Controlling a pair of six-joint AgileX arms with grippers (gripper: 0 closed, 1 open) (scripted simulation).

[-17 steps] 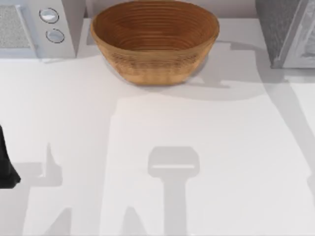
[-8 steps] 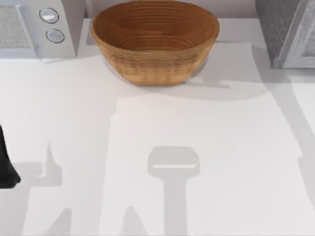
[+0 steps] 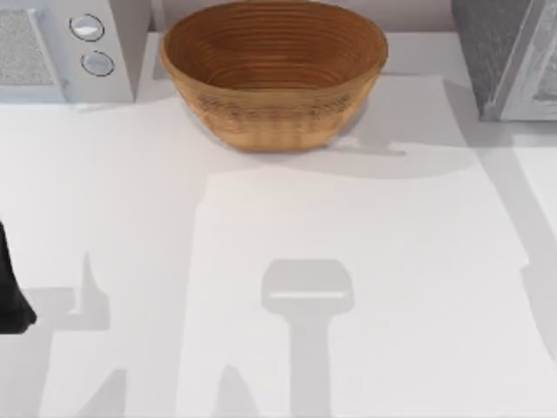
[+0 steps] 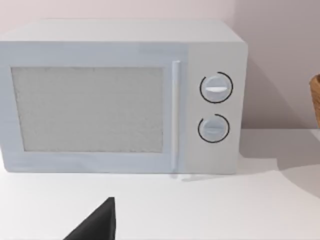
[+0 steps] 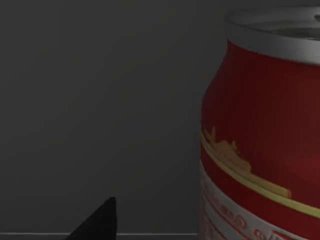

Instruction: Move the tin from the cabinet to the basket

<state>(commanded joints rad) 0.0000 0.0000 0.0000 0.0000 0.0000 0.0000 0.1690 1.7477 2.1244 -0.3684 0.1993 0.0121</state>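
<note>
The tin stands upright, red-sided with a silver top, close in front of my right gripper in the right wrist view. Dark grey walls lie behind it, so it is inside the cabinet. The cabinet, dark-grey and speckled with a pale door panel, stands at the table's back right corner. At the back middle sits the tan wicker basket, with nothing visible in it. My left gripper is parked at the table's left edge, facing the white appliance.
A white appliance with two round knobs stands at the back left, also seen head-on in the left wrist view. The white table spreads bare in front of the basket, crossed by grey shadows.
The shadow along the table's right edge has shifted a little. The basket, the appliance and my left arm have not moved.
</note>
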